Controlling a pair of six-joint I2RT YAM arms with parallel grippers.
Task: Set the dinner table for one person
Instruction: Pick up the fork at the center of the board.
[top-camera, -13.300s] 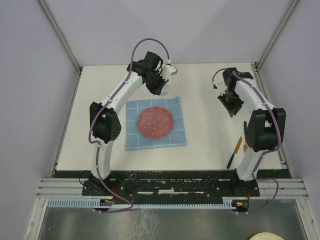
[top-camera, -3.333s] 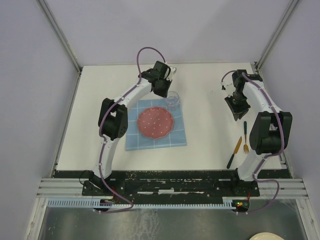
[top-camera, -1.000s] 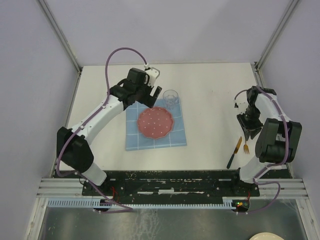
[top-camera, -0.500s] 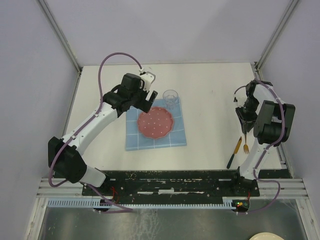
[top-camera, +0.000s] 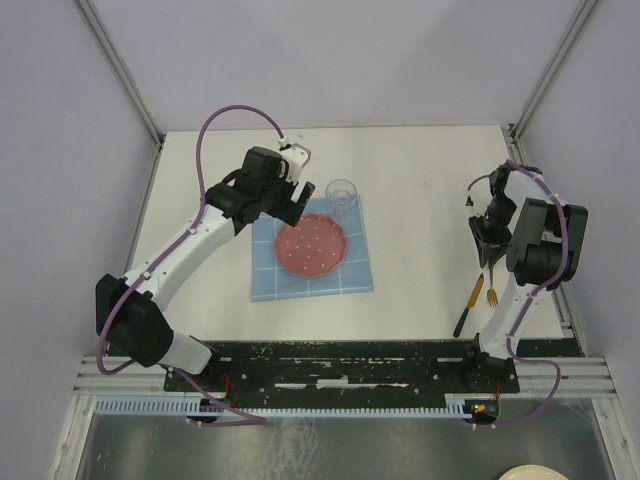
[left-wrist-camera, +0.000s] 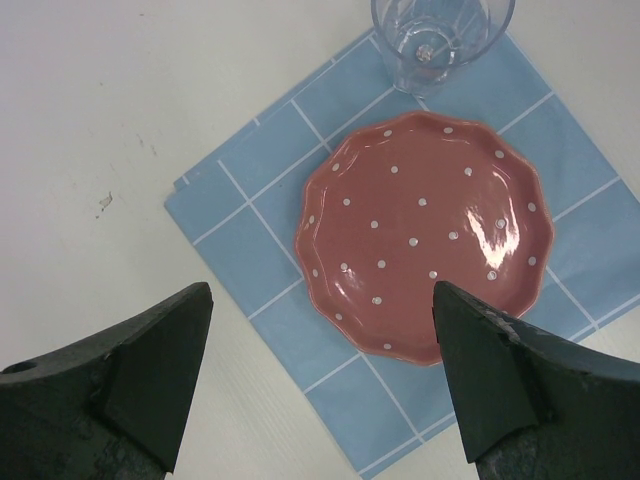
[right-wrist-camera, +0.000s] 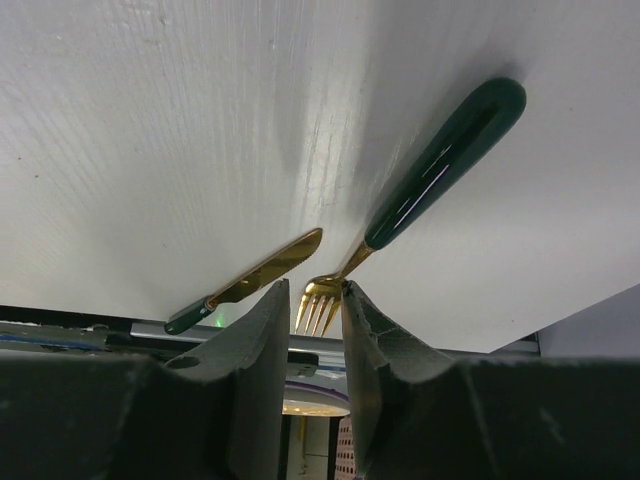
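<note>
Top view: the white tabletop (top-camera: 420, 190) carries the whole setting. A blue grid placemat (top-camera: 268, 282) lies left of its middle, with a pink dotted plate (top-camera: 312, 246) centred on it. A clear glass (top-camera: 341, 194) stands upright on the placemat's far right corner, just beyond the plate, where a drink normally sits. The left hand (top-camera: 287, 208) hovers over the placemat's far left corner, beside the glass and apart from it. The fork (top-camera: 491, 291) and knife (top-camera: 468, 306) lie by the tabletop's right edge toward the near right corner, well apart from the placemat, so the cutlery is not yet set. The right hand (top-camera: 486, 234) is low, just on the far side of the fork.

Left wrist view: the fingers are spread wide and hold nothing. Plate, placemat and the glass base show below between them. Likely the arm is done here and is out of the way.

Right wrist view: the fingers are narrowly parted with nothing pinched. The gold tines of the green-handled fork show in the gap, and the knife blade lies just beside them. Contact cannot be told. The hand looks lined up to take the fork, probably to carry it to the plate's side. A thin fork lying flat could slip.
</note>
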